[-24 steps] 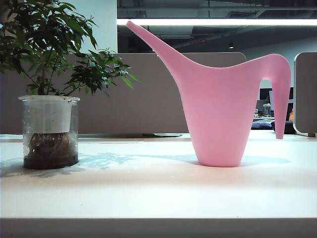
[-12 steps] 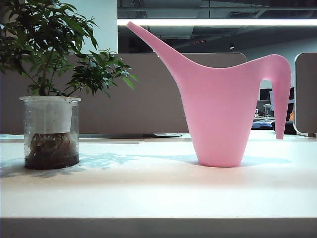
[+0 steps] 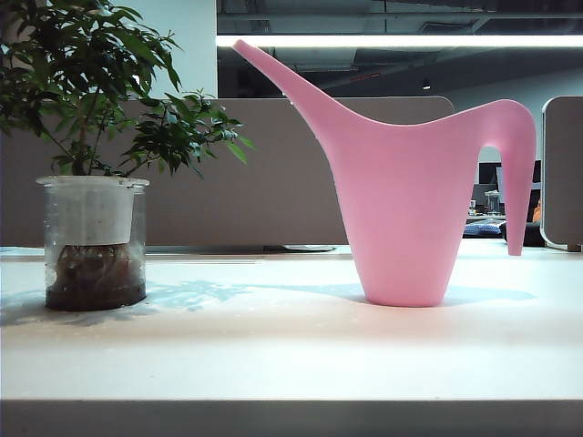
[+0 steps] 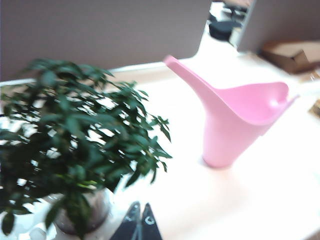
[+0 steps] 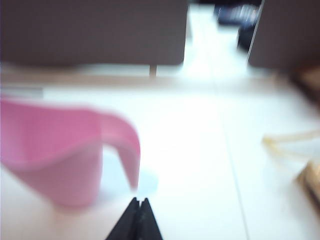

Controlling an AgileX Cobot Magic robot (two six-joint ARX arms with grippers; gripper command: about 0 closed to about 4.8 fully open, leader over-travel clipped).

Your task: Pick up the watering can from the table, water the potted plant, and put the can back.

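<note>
Task status: nothing done yet, judging by the layout. The can (image 3: 405,200) is standing upright on the tabletop (image 3: 273,355), ungrasped; pickup, watering and return are all remaining.

Left hand (image 4: 139,223): fingers pressed together, holding nothing, hovering above the tabletop. The plant (image 4: 75,135) is sitting just beside it, leaves close over the fingertips; the can is standing farther ahead and to the other side, spout reaching toward the plant.

Right hand (image 5: 138,218): fingers together, empty, hovering over bare tabletop. The can's handle (image 5: 129,150) is hanging down just ahead of the fingertips, not touching them; the picture is blurring here.

Can: smooth pink plastic, tapering cone body, long slender spout rising at a slant, arched handle curving down to a free end.

Plant: bushy dark-green leaves, clear cylindrical pot (image 3: 93,241) with white liner, dark soil and roots showing through.

Tabletop: flat matte white, thick dark grey front edge.
</note>
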